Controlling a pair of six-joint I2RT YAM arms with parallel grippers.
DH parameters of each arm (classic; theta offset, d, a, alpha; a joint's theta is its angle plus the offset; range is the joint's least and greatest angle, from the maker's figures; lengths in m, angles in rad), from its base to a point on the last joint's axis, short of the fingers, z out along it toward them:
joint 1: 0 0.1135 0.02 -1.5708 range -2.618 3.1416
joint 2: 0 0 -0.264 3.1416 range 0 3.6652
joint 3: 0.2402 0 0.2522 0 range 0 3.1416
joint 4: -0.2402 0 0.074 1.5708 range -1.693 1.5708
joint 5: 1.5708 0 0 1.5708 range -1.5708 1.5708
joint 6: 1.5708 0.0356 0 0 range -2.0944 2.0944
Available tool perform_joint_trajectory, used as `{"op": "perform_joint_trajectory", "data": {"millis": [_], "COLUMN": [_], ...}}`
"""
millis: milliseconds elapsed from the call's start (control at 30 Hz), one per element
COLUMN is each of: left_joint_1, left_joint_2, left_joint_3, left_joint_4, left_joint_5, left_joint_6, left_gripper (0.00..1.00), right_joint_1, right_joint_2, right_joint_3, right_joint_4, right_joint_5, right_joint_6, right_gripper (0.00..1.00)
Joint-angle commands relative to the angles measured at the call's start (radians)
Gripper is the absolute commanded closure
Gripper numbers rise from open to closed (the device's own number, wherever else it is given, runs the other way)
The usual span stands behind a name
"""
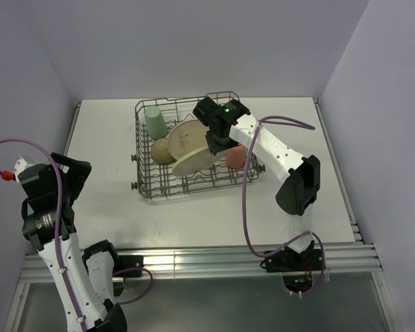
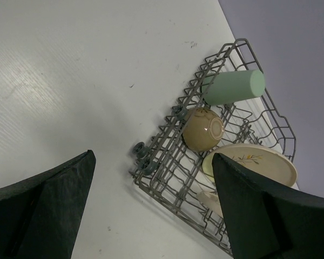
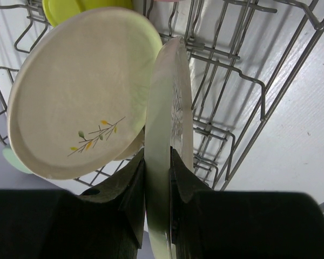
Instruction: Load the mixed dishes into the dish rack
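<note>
White bench point(image 1: 111, 200) carries the grey wire dish rack point(image 2: 173, 167). Inside the rack leans the sprig plate point(image 3: 81, 91); just beside it the right pincer point(image 3: 157, 162) grips a cream plate point(image 3: 167, 108) on edge, apparently mid-slotting. Next: seat it between tines, then let go. Left pincer point(image 2: 151, 162) gapes wide, empty, outside the rack. The receiving slot is hidden.

Grey metal wire rack point(image 2: 163, 162), smooth cream plate point(image 3: 157, 124)

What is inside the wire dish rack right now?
A mint-green cup, a tan bowl, a plate with a leaf sprig, and a second plate pinched by the right gripper. A pink cup peeks out; the arm covers the rest of it.
</note>
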Motion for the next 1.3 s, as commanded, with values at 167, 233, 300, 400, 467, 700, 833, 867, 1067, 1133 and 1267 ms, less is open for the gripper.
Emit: {"op": "perform_joint_trajectory", "data": {"millis": [167, 233, 300, 400, 467, 700, 833, 867, 1067, 1133, 1267], "left_joint_1": [-0.004, -0.004, -0.006, -0.006, -0.004, -0.006, -0.006, -0.006, -0.004, -0.006, -0.004], "left_joint_2": [-0.007, -0.007, -0.013, -0.019, -0.016, -0.021, -0.018, -0.018, -0.012, -0.015, -0.020], "left_joint_3": [-0.013, -0.011, -0.014, -0.023, -0.022, -0.043, -0.063, -0.068, -0.082, -0.085, -0.099], "left_joint_4": [0.054, 0.053, 0.053, 0.057, 0.059, 0.071, 0.082, 0.083, 0.096, 0.097, 0.102], "left_joint_5": [0.005, 0.005, 0.006, 0.006, 0.002, -0.007, -0.017, -0.018, -0.020, -0.023, -0.018], "left_joint_6": [0.003, 0.003, 0.003, 0.002, 0.006, 0.008, 0.011, 0.011, 0.013, 0.014, 0.014], "left_gripper": [0.04, 0.04, 0.04, 0.04, 0.04, 0.04, 0.04, 0.04, 0.04, 0.04, 0.04], "right_joint_1": [-0.014, -0.012, -0.014, -0.018, -0.017, -0.026, -0.029, -0.029, -0.031, -0.032, -0.038], "right_joint_2": [-0.008, -0.011, -0.002, 0.029, 0.044, 0.096, 0.130, 0.136, 0.150, 0.139, 0.127], "right_joint_3": [0.043, 0.029, 0.049, 0.084, 0.092, 0.127, 0.164, 0.177, 0.198, 0.185, 0.155], "right_joint_4": [-0.069, -0.052, -0.061, -0.073, -0.073, -0.070, -0.069, -0.063, -0.038, -0.027, -0.001], "right_joint_5": [0.035, 0.050, 0.061, 0.056, 0.055, 0.064, 0.070, 0.070, 0.085, 0.090, 0.087], "right_joint_6": [0.412, 0.406, 0.398, 0.388, 0.386, 0.355, 0.332, 0.323, 0.277, 0.265, 0.245], "right_gripper": [1.00, 1.00, 1.00, 1.00, 1.00, 0.92, 0.80, 0.76, 0.41, 0.39, 0.35]}}
